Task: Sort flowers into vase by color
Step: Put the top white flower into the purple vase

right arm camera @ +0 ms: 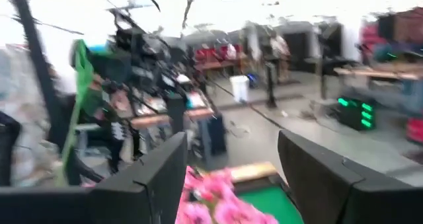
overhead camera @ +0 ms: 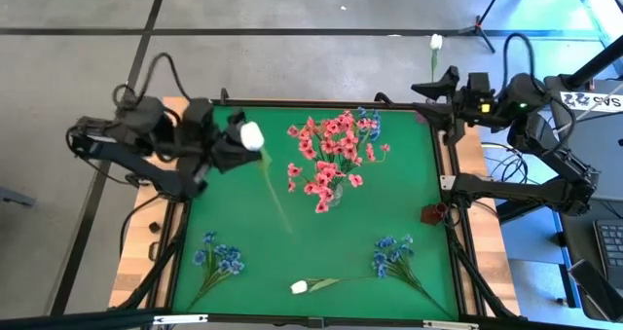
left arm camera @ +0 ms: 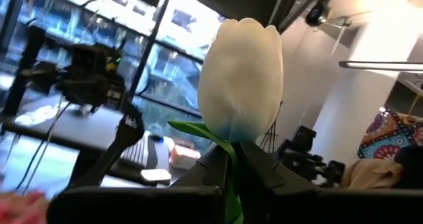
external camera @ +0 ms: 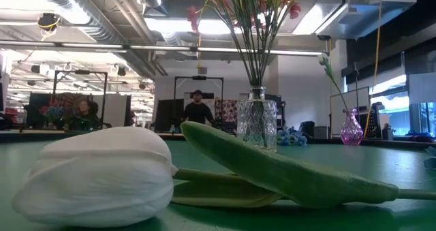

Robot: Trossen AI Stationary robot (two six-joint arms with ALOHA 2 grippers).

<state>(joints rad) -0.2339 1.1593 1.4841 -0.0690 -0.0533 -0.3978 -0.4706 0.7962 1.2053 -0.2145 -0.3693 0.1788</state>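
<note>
Left gripper (overhead camera: 226, 147): you are clamping a white tulip (overhead camera: 252, 135) by its stem above the table's left side, bloom raised.
Right gripper (overhead camera: 428, 98): you are holding it with fingers apart, carrying nothing, over the far right corner.
Glass vase (external camera: 257, 124): pink flowers (overhead camera: 327, 158) are standing in it mid-table.
Green table (overhead camera: 341, 242): two blue sprigs (overhead camera: 217, 259) and a second white tulip (overhead camera: 301, 286) are lying near the front edge.

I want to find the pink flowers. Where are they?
The pink flowers stand in the clear glass vase near the green table's middle, toward its far edge, between both arms.
</note>
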